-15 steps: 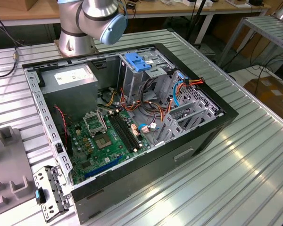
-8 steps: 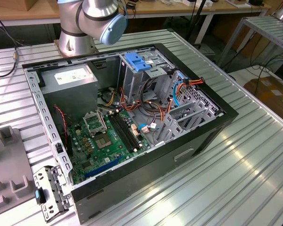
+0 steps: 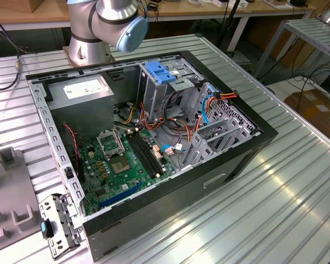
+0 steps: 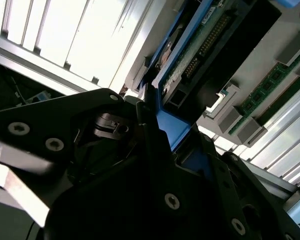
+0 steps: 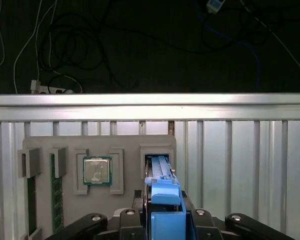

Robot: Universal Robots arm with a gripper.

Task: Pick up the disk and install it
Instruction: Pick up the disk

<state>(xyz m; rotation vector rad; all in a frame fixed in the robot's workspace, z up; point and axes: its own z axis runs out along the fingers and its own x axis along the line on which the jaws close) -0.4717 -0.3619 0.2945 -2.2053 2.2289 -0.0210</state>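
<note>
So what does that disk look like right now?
The disk is a flat dark slab with a green circuit board on one face, framed by bright blue plastic rails. It stands on edge in the pincer, which clamps its two sides, over a grey tray.

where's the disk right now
In the first wrist view the disk stands on edge right at the tool, at the slot in the grey tray, beside the processor chip.

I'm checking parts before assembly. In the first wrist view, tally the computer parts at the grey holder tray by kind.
Processor chip: 1
Memory sticks: 2
Disk: 1
Total: 4
</note>
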